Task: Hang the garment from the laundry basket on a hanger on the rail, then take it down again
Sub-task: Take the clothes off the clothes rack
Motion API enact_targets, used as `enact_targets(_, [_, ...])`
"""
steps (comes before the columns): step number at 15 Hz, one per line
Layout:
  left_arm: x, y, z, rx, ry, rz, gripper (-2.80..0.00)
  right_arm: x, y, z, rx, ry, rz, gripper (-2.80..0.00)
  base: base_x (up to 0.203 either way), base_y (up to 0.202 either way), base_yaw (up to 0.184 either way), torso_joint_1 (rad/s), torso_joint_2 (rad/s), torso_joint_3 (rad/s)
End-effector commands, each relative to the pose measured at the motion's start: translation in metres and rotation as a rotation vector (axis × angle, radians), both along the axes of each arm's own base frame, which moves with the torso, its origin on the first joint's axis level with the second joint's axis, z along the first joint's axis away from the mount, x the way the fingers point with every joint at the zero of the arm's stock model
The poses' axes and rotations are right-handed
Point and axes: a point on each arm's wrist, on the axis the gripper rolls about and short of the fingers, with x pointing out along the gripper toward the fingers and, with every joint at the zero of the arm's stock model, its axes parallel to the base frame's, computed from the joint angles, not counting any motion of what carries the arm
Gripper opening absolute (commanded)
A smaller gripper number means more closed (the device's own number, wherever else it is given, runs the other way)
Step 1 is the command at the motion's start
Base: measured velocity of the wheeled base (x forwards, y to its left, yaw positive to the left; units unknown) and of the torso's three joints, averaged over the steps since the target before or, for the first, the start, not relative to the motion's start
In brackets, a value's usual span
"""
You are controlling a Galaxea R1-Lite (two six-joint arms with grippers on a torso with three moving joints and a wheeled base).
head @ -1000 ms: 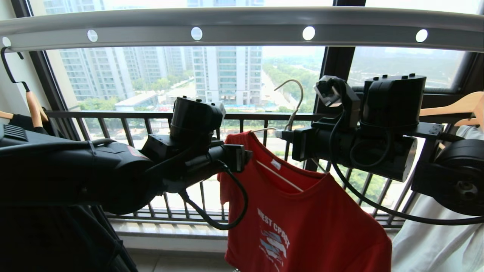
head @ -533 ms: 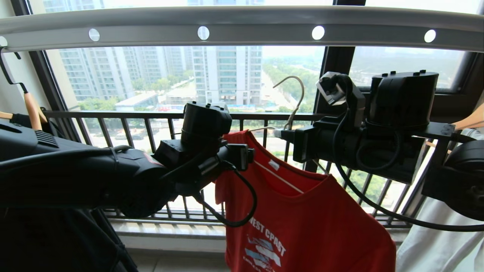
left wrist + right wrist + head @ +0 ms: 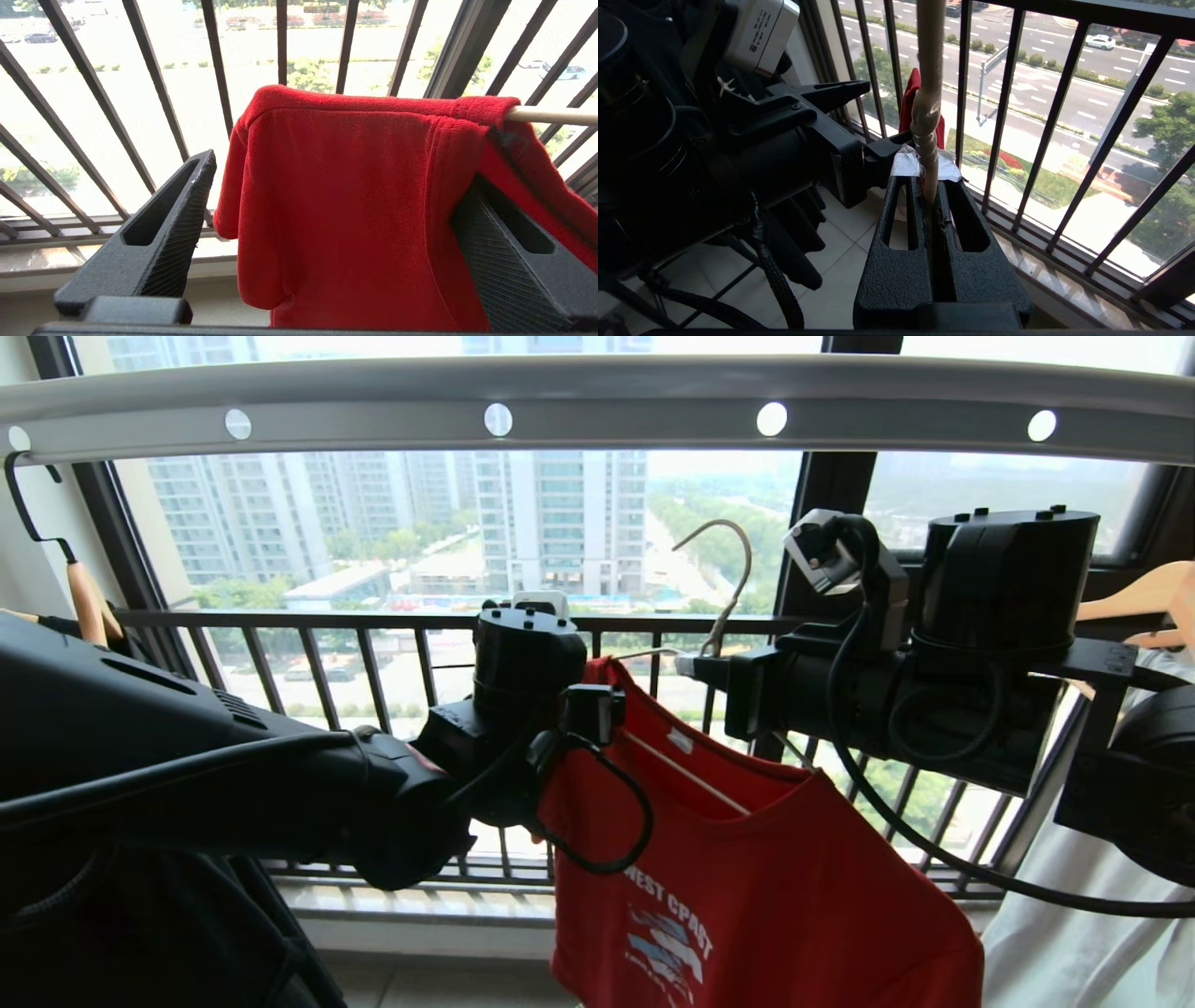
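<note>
Head view shows your left hand has spread wide around the garment shoulder, not yet gripping it, while your right hand stays clamped on the hanger neck below the rail; gripping the shoulder comes next.

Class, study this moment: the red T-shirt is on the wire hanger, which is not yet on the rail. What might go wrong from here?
1. The left gripper stands open around the garment's shoulder, so the cloth could slip off that hanger arm.
2. The right gripper alone pinches the hanger's thin twisted neck; it may swivel.
3. The hook sits well below the rail; the lift could miss.
</note>
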Motion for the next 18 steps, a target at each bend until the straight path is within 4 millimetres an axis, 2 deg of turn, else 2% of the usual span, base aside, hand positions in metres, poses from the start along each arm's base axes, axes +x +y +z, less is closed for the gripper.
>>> enact_targets(1, [0.001, 0.000, -0.003, 0.007, 0.004, 0.005, 0.00, 0.000, 0.000, 0.001, 0.004, -0.005, 0.001, -2.80, 0.000, 0.000, 0.000, 0.000, 0.00, 0.000])
enact_targets(6, [0.001, 0.000, -0.002, 0.010, 0.000, 0.011, 0.00, 0.000, 0.000, 0.001, 0.004, -0.005, 0.001, -2.80, 0.000, 0.000, 0.000, 0.000, 0.00, 0.000])
enact_targets(7, [0.001, 0.001, -0.001, 0.008, -0.003, 0.015, -2.80, 0.000, 0.000, 0.000, 0.002, -0.002, 0.001, -2.80, 0.000, 0.000, 0.000, 0.000, 0.00, 0.000])
enact_targets(12, [-0.001, 0.002, 0.003, 0.002, -0.010, 0.015, -2.80, 0.002, 0.001, -0.001, 0.000, 0.001, -0.001, -2.80, 0.000, 0.000, 0.000, 0.000, 0.00, 0.000])
enact_targets(14, [-0.002, 0.007, 0.011, -0.006, -0.026, 0.022, -2.80, 0.003, 0.001, -0.002, -0.002, 0.002, -0.006, -2.80, 0.000, 0.000, 0.000, 0.000, 0.00, 0.000])
enact_targets(16, [0.005, 0.024, 0.019, -0.006, -0.045, 0.062, -2.80, 0.005, 0.002, -0.006, -0.013, 0.009, -0.025, -2.80, 0.000, 0.000, 0.000, 0.000, 0.00, 0.000])
enact_targets(18, [0.023, 0.046, 0.025, -0.011, -0.060, 0.116, -2.80, 0.007, 0.003, -0.008, -0.021, 0.013, -0.034, -2.80, 0.000, 0.000, 0.000, 0.000, 0.00, 0.000])
